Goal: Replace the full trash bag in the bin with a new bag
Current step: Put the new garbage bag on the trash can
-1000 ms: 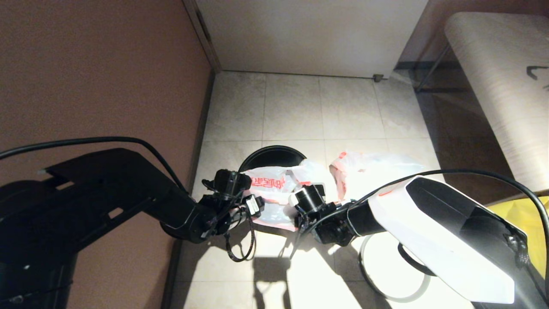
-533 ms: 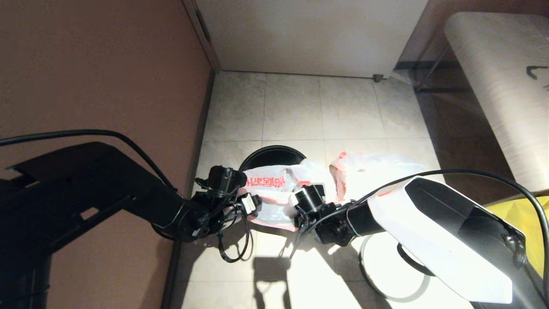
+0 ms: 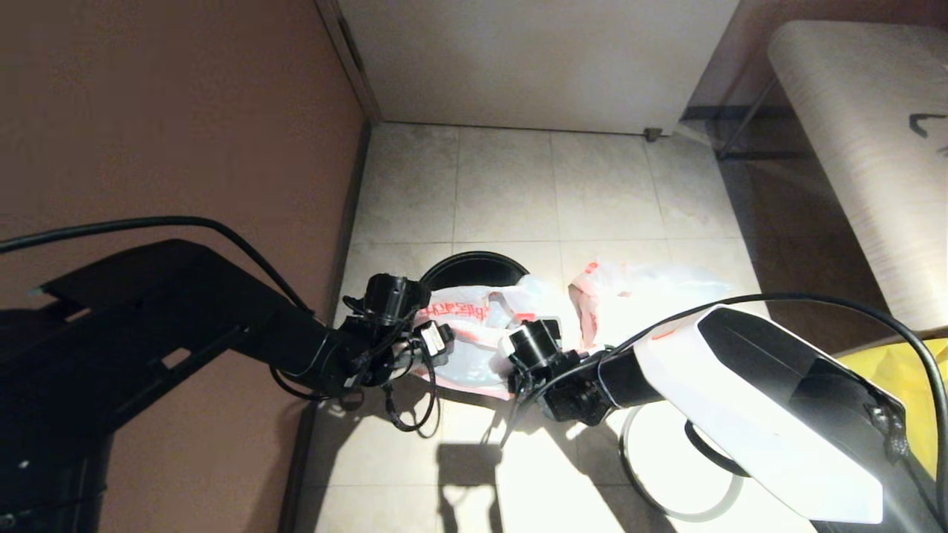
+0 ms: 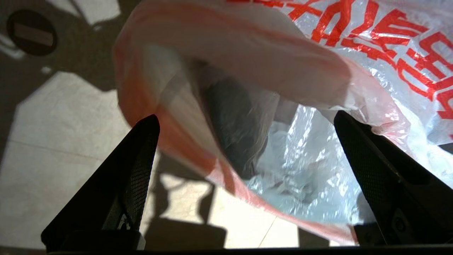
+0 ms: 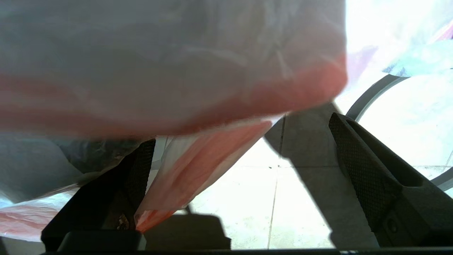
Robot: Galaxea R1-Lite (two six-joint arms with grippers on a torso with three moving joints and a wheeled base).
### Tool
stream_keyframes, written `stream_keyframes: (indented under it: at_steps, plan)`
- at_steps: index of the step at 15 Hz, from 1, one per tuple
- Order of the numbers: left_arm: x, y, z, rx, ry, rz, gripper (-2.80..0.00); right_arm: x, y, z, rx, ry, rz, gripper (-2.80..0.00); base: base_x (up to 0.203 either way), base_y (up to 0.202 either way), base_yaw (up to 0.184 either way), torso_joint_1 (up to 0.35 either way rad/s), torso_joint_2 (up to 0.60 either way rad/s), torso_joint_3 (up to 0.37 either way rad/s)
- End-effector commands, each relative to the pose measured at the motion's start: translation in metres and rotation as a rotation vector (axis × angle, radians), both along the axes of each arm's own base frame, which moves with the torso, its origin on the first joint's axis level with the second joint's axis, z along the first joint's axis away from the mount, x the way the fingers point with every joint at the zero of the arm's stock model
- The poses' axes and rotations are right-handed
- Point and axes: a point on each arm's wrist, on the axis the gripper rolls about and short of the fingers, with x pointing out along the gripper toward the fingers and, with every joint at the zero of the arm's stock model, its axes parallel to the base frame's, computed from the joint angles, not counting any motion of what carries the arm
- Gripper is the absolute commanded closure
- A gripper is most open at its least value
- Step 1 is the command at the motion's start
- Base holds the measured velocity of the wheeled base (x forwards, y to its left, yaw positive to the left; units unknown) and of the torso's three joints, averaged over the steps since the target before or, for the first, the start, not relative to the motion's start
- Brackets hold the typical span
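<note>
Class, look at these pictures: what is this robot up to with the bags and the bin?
Both arms reach down to a thin white bag with red print, the new bag, draped over the black bin on the tiled floor. The left gripper and the right gripper are both open at its edges, gripping nothing. The full trash bag lies beside the bin.

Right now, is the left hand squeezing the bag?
No, the left hand is wide open, its fingers apart on either side of the bag.

Harsh floor glare, deep arm shadows
</note>
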Motion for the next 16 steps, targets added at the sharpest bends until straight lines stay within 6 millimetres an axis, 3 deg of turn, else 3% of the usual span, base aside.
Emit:
stream_keyframes:
  at_steps: [1,4,9,10,12,16]
  plan:
    - [0.011,-0.004,-0.009,-0.001,-0.001,0.010,-2.80,0.000,0.000,-0.001,0.000,-0.001,-0.003,-2.80,0.000,0.000,0.000,0.000,0.00,0.000]
    - [0.026,-0.009,-0.021,0.008,-0.010,0.027,-2.80,0.000,0.000,0.000,0.002,-0.003,-0.003,-2.80,0.000,0.000,0.000,0.000,0.00,0.000]
    - [0.030,-0.003,-0.030,0.014,0.007,0.053,-2.80,0.001,0.001,0.001,0.004,-0.007,-0.002,-2.80,0.000,0.000,0.000,0.000,0.00,0.000]
    - [0.031,-0.002,-0.032,0.018,0.006,0.058,0.00,0.001,0.001,0.002,0.005,-0.008,-0.003,-2.80,0.000,0.000,0.000,0.000,0.00,0.000]
    - [0.041,0.003,-0.040,0.025,0.005,0.086,0.00,0.000,0.001,0.003,0.005,-0.008,-0.001,-2.80,0.000,0.000,0.000,0.000,0.00,0.000]
    - [0.045,0.009,-0.039,0.026,-0.006,0.112,0.00,-0.002,0.003,0.002,0.003,-0.005,0.005,-2.80,0.000,0.000,0.000,0.000,0.00,0.000]
